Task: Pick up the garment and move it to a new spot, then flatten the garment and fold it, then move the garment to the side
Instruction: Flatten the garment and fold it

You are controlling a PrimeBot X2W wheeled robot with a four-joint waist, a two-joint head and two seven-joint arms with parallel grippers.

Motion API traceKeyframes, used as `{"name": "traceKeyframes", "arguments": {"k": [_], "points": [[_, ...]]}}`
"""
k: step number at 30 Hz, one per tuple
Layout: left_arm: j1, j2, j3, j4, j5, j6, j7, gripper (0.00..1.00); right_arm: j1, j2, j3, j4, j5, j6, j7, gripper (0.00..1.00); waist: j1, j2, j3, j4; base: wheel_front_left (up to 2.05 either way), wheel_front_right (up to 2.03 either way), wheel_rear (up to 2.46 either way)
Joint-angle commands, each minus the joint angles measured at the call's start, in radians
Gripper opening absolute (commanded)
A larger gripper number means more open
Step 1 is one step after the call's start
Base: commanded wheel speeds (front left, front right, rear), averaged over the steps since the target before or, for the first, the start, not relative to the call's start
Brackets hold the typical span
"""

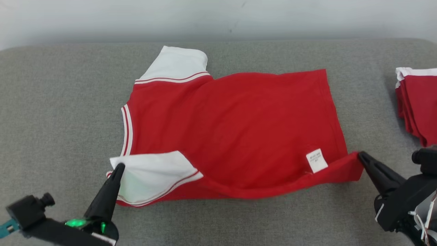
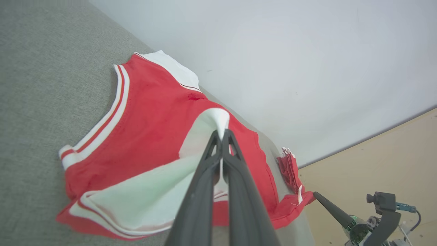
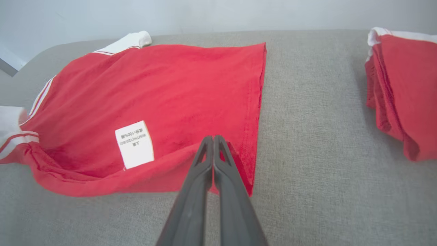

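A red shirt (image 1: 235,126) with white sleeves and a white care label (image 1: 316,160) lies spread on the grey cushion, its near edge raised. My left gripper (image 1: 119,167) is shut on the tip of the near white sleeve (image 2: 205,136), holding it up and folded over the body. My right gripper (image 1: 361,155) is shut on the near hem corner (image 3: 239,160), lifting it off the surface. The far white sleeve (image 1: 177,63) lies flat at the back. In the left wrist view the right gripper (image 2: 315,194) shows at the red corner.
A stack of folded red and white garments (image 1: 418,102) sits at the cushion's right edge. The grey cushion (image 1: 61,112) has bare room to the left and in front. A pale wall runs behind it.
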Motion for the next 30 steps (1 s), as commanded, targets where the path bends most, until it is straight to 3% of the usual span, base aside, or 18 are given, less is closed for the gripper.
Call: {"name": "traceKeyframes", "arguments": {"k": [1, 15, 30], "points": [[-0.03, -0.015, -0.003, 0.018, 0.028, -0.006, -0.009, 0.0, -0.016, -0.01, -0.001, 0.01, -0.008, -0.002, -0.016, 0.0, -0.0002, -0.0001, 0.019, 0.008, 0.0, 0.0, 0.0], [-0.279, -0.122, -0.061, 0.183, 0.197, -0.034, -0.033, 0.0, -0.139, 0.01, -0.011, 0.129, -0.089, -0.002, -0.093, 0.0, -0.0002, -0.0001, 0.11, 0.041, 0.0, 0.0, 0.0], [-0.425, -0.154, -0.114, 0.324, 0.293, -0.05, -0.037, 0.0, -0.129, 0.023, -0.026, 0.162, -0.117, -0.002, -0.104, 0.0, -0.0002, -0.0001, 0.136, 0.045, 0.0, 0.0, 0.0]]}}
